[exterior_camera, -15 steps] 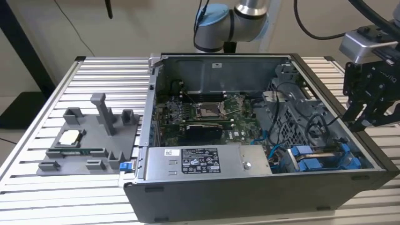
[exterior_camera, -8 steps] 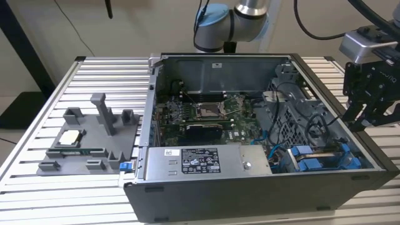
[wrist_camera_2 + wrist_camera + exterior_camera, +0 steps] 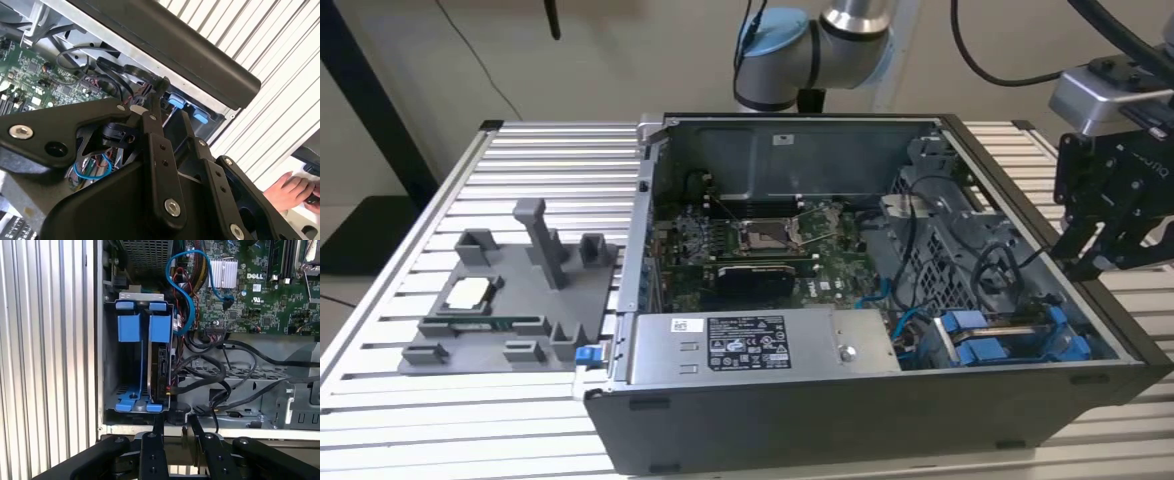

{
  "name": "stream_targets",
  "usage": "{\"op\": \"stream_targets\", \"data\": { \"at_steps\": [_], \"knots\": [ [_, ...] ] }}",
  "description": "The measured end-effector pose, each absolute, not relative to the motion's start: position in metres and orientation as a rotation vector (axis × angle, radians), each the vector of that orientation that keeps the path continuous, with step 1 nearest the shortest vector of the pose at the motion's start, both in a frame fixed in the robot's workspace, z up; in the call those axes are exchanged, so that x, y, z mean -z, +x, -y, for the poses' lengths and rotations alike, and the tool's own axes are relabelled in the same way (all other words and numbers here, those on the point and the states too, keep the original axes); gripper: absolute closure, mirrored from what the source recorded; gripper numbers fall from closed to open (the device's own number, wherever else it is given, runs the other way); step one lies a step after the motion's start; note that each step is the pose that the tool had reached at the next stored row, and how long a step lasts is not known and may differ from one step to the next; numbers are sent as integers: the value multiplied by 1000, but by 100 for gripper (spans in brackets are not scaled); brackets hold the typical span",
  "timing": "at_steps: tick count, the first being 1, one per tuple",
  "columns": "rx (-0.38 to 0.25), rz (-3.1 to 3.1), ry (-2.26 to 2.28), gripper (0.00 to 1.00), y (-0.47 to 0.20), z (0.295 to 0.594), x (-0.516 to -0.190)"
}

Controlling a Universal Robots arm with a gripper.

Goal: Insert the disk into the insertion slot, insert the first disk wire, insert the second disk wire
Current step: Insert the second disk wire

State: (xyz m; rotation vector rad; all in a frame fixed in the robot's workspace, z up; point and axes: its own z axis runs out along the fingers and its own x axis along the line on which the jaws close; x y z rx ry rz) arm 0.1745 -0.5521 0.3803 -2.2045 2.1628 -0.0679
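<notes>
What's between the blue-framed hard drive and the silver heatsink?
A thin looping blue cable, in the first wrist view, between the silver-grey disk and finned silver heatsink.

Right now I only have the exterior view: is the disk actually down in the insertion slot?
Observer: Yes. In the first wrist view the disk stands inside the insertion slot, beside an empty blue carrier.
Operator: Are its wires in?
Observer: Black wires reach the disk's edge, but I can't tell if they are seated.
Operator: Are the fingers holding anything?
Observer: No. The fingers are apart with nothing between them, just outside the case wall.
</notes>
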Motion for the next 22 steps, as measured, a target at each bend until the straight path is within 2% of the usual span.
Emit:
{"op": "stream_targets", "data": {
  "at_steps": [2,10,22],
  "knots": [
    [60,-2165,-2206,67,176,552,-379],
    [-38,-2129,-2165,67,183,552,-379],
    [-55,-2124,-2158,67,191,552,-362]
  ]
}}
